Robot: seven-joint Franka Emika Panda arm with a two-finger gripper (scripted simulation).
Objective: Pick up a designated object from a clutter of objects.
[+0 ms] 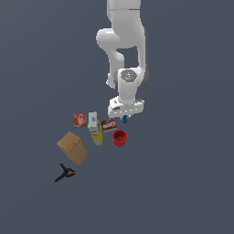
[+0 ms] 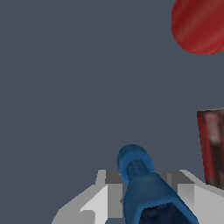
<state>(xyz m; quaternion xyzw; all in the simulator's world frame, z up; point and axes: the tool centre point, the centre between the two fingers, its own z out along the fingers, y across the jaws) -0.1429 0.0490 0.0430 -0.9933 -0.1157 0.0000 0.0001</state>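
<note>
The designated object, a tiny bright-blue knobbly piece (image 1: 124, 120), stands upright directly under my gripper (image 1: 124, 117), just behind the red cup (image 1: 119, 137). In the wrist view the blue piece (image 2: 140, 183) fills the space between my two white fingers (image 2: 107, 192), which press against its sides. My gripper (image 2: 142, 175) is shut on it. Whether the piece has left the floor cannot be told. The clutter spreads to the exterior view's left of the gripper.
A brown packet (image 1: 109, 124) lies close beside the gripper and shows in the wrist view (image 2: 212, 144), as does the red cup (image 2: 199, 26). A white packet (image 1: 93, 119), red packet (image 1: 79, 120), yellow packet (image 1: 97, 136), tan box (image 1: 73, 147) and black clamp (image 1: 65, 172) lie farther off.
</note>
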